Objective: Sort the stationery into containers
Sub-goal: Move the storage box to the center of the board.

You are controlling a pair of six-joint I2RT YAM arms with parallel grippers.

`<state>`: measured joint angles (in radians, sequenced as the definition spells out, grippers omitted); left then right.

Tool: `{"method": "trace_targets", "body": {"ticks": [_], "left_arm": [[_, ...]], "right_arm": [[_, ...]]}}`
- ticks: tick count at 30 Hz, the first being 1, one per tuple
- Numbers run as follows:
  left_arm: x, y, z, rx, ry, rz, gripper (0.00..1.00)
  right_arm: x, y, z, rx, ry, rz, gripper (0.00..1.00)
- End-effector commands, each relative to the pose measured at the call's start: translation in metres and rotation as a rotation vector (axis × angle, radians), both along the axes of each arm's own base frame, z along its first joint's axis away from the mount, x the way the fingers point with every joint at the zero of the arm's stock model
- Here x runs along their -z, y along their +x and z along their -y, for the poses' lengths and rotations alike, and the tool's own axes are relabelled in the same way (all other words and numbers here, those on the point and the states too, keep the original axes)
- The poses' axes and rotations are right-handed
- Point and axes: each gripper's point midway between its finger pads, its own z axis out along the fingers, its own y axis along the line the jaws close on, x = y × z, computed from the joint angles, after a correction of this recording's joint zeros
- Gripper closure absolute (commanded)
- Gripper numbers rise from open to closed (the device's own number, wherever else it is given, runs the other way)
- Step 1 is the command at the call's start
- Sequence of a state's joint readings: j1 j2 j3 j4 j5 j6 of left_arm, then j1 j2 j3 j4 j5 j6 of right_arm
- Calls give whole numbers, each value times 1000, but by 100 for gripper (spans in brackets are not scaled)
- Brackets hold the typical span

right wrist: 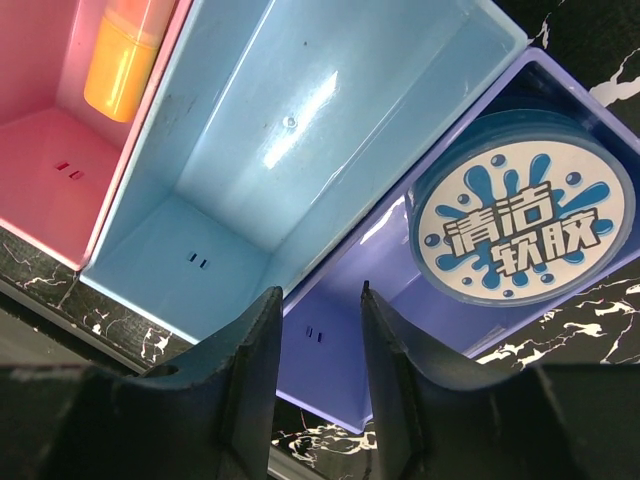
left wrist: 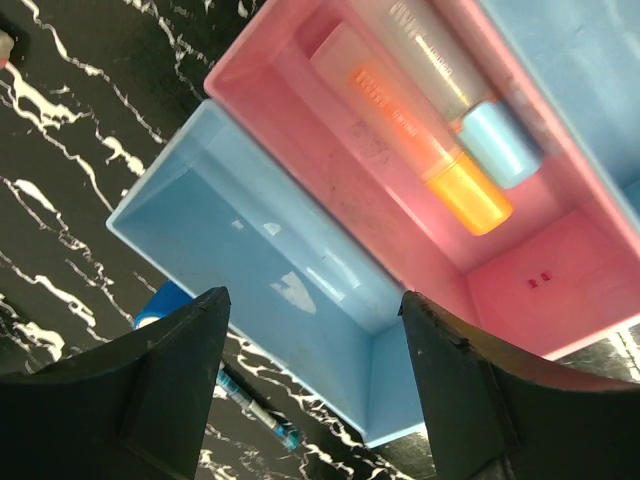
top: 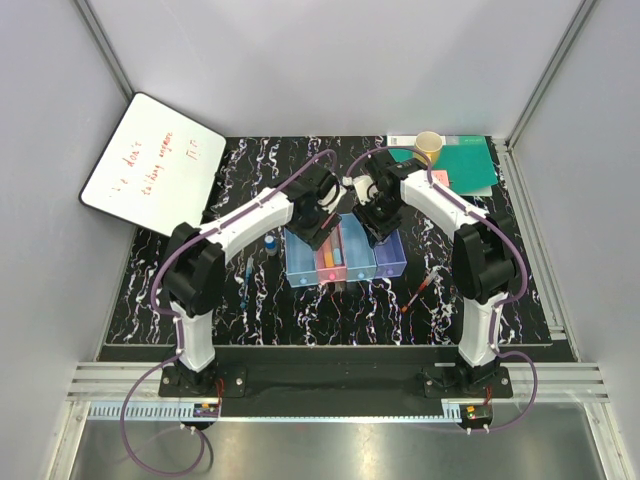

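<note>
The four joined trays (top: 310, 268) stand in the middle of the table. In the left wrist view, the pink tray (left wrist: 520, 290) holds an orange marker (left wrist: 420, 140) and a teal marker (left wrist: 455, 95), and the left light blue tray (left wrist: 270, 250) is empty. In the right wrist view, the round blue-white tin (right wrist: 525, 220) leans in the purple tray (right wrist: 350, 350), and the second light blue tray (right wrist: 300, 130) is empty. My left gripper (left wrist: 312, 300) is open and empty over the left blue tray. My right gripper (right wrist: 320, 292) is open and empty over the purple tray. The blue-capped bottle (top: 271, 243), thin blue pen (top: 247, 280) and red pen (top: 420, 290) lie on the table. The eraser is out of view.
A whiteboard (top: 150, 165) leans at the back left. A yellow cup (top: 429, 147) stands on a green book (top: 465, 165) at the back right, with a pink cube (top: 440, 178) at its edge. The table top is black marble-patterned.
</note>
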<state>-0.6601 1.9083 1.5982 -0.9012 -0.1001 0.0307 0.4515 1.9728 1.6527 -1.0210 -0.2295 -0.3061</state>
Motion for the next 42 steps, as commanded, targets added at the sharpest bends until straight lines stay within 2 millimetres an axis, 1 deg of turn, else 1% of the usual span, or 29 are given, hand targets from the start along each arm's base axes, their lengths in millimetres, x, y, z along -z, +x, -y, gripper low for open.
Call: {"method": "trace_targets", "body": {"ticks": [1, 4, 6, 9, 13, 18, 23, 29, 34, 39, 42], "left_arm": [[-27, 6, 22, 10, -93, 43, 26], [-40, 3, 26, 14, -130, 51, 26], [-41, -1, 27, 22, -140, 41, 26], [-32, -5, 27, 28, -129, 20, 27], [-13, -6, 30, 2, -112, -21, 28], [-3, 2, 32, -3, -88, -7, 29], [10, 5, 30, -14, -66, -17, 31], [21, 9, 30, -27, -50, -13, 32], [25, 10, 30, -29, -45, -15, 32], [28, 13, 31, -31, -39, -10, 33], [30, 15, 32, -30, -38, -8, 34]], "right_arm": [[-12, 7, -9, -11, 40, 38, 56], [-14, 8, -8, -9, 39, 43, 55], [-14, 8, -7, -10, 36, 44, 56], [-12, 7, -6, -9, 30, 42, 56], [-9, 9, -5, -5, 16, 45, 56], [-5, 11, -5, -3, 16, 39, 57], [-6, 14, -10, 0, 29, 39, 57], [-9, 11, -16, 4, 66, 22, 57], [-17, 9, -23, 6, 107, 15, 57], [-6, 2, -25, -1, 90, -14, 57], [3, 4, -25, 0, 71, -20, 58]]}}
